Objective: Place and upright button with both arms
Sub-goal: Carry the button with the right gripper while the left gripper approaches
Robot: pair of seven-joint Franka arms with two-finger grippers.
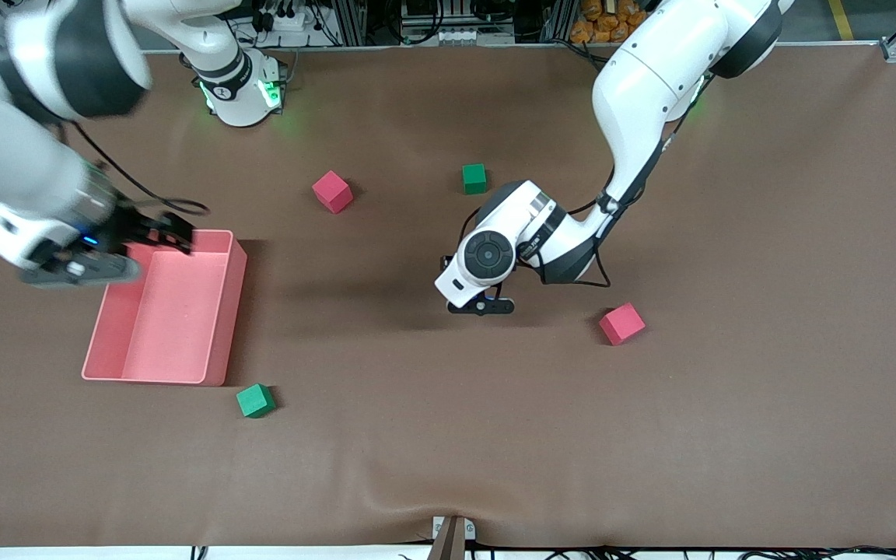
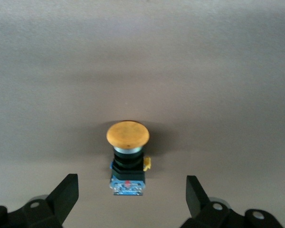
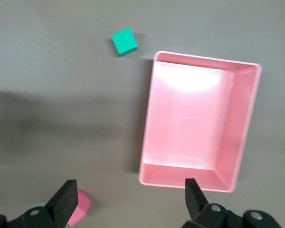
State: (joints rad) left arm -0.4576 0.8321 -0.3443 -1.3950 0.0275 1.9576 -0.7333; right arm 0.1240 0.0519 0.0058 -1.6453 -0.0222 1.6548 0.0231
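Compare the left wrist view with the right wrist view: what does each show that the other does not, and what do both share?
Only the left wrist view shows the button, lying on its side on the table between the open fingers of the left gripper.

Only the right wrist view shows the pink tray, a green cube and a pink cube, with the open right gripper above them.

Both show the brown table cover.

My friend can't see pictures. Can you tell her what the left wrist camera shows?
A small push-button with a round orange cap lies on its side on the brown table. The left gripper is open, its two black fingers apart on either side of the button and not touching it.
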